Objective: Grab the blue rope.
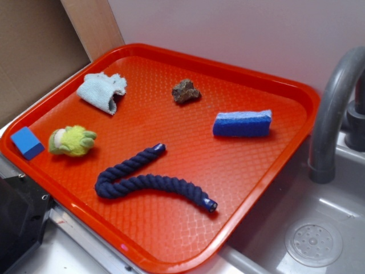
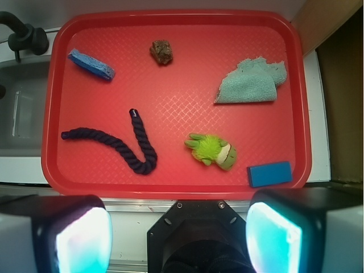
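Nearest of all, in the wrist view, the gripper (image 2: 179, 239) shows its two pale pads (image 2: 85, 242) spread far apart at the bottom edge, with nothing between them; it hangs high over the near rim of the tray (image 2: 170, 190) and touches nothing. Just past that rim, at the tray's near right corner, lies a small blue block (image 2: 270, 173). Beside it, a little further in, sits a green plush toy (image 2: 211, 150). To the left, the rope (image 2: 122, 145) lies limp on the tray floor, bent into a hook: one end points toward the tray's left edge, the bend comes closest to the near rim, and the other end, shiny and taped, points away toward the middle. The exterior view shows the same rope (image 1: 148, 180) lying flat, apart from everything else. Further on, a pale cloth (image 2: 250, 82) is crumpled at the right. At the far side rest a brown lump (image 2: 162, 51) and a blue sponge (image 2: 91, 63). Beyond the tray's left edge is a sink (image 2: 23, 119) with a faucet (image 1: 333, 114).
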Robot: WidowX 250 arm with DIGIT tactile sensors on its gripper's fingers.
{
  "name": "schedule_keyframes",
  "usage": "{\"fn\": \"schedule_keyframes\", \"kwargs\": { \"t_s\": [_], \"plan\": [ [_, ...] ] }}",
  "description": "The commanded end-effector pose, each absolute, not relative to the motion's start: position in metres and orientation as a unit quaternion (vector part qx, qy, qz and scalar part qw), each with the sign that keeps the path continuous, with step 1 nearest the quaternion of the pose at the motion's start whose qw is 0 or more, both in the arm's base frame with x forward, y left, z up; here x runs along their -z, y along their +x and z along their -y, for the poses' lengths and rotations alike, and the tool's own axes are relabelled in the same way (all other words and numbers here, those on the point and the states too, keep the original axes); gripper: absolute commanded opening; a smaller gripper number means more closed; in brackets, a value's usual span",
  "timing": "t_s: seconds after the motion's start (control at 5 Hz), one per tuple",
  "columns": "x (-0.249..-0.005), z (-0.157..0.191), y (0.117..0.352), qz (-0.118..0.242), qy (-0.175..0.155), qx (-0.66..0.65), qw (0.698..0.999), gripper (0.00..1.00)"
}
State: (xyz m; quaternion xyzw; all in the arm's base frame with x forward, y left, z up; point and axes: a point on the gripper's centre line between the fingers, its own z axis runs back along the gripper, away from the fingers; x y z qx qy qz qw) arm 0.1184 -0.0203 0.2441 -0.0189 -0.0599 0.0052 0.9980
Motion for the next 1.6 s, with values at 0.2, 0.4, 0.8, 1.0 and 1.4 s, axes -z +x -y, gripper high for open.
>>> {"fn": "schedule_keyframes", "kwargs": {
  "t_s": [0.2, 0.4, 0.8, 1.0, 1.4],
  "plan": [
    [-0.240, 0.057, 0.143, 0.078, -0.030, 0.119, 0.989, 1.00],
    [-0.233, 0.105, 0.166, 0.091, -0.016, 0.244, 0.965, 1.00],
    [-0.180, 0.172, 0.171, 0.056, 0.075, 0.485, 0.870, 1.00],
    [-0.140, 0.181, 0.169, 0.010, 0.110, 0.595, 0.796, 1.00],
    [-0.080, 0.183, 0.174, -0.043, 0.152, 0.698, 0.699, 1.00]
  ]
}}
